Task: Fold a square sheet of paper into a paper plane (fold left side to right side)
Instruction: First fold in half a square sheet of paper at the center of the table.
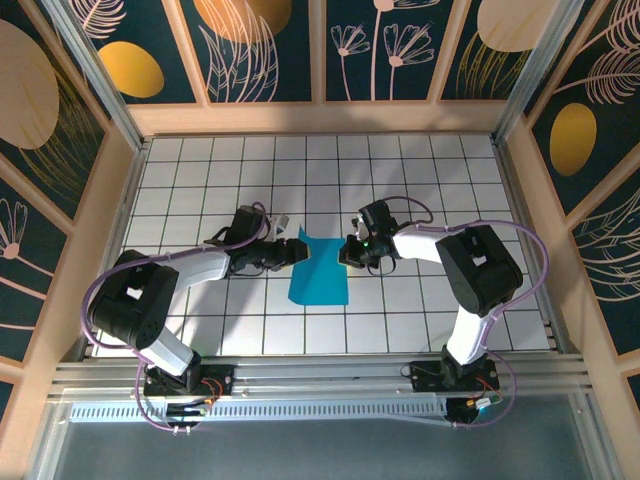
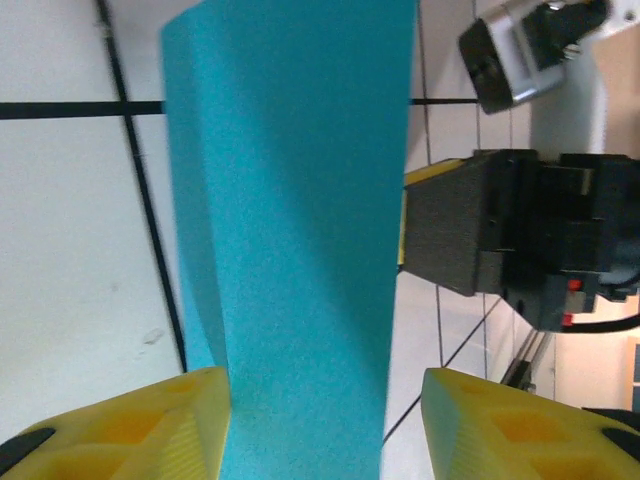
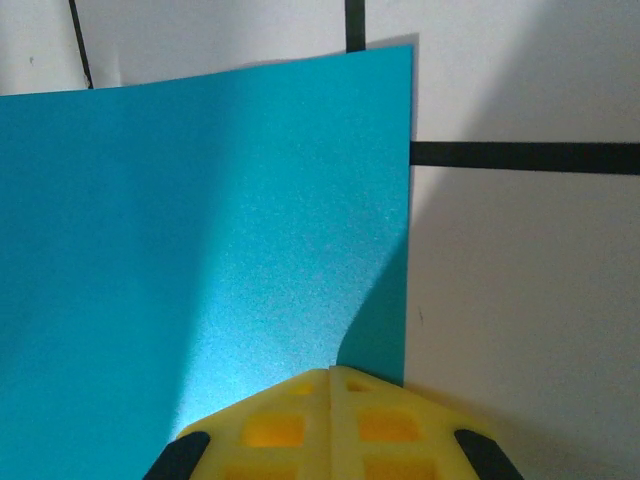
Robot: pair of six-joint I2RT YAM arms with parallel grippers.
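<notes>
Yellow fingers [image 2: 140,425] of the left gripper [image 2: 325,425] stand apart astride the square sheet of paper [image 1: 318,272], which lies mid-worktop [image 1: 200,170]. The right gripper [image 3: 332,405] has its jaws together at the sheet's right edge.

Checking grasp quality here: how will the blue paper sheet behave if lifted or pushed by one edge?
Likely floppy: the square sheet of paper bows between the open fingers of the left gripper instead of lying flat. Probably very light: its edge by the left gripper hangs above the table. Pushed, it would probably buckle rather than slide.
</notes>
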